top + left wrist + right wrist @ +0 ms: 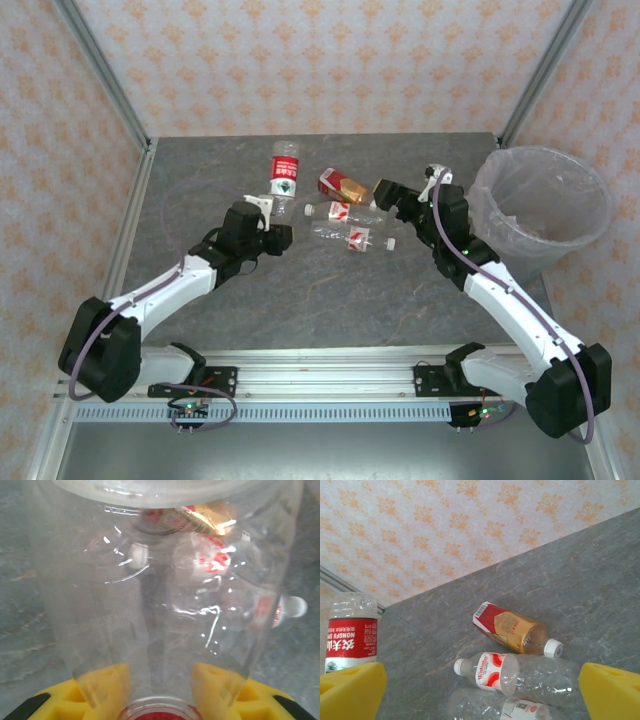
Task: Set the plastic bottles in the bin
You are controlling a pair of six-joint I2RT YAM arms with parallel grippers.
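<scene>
My left gripper is shut on the neck end of a clear plastic bottle with a red label. In the left wrist view the yellow fingers press its shoulder on both sides, its red cap sits low between them, and its clear body stretches away. Three more plastic bottles lie mid-table: a red-and-gold one and two clear ones. My right gripper hangs open just right of them, holding nothing. The bin stands at the right.
Patterned walls with metal posts close in the grey table at the back and sides. The bin has a clear bag liner. In the right wrist view the held red-label bottle shows at the far left.
</scene>
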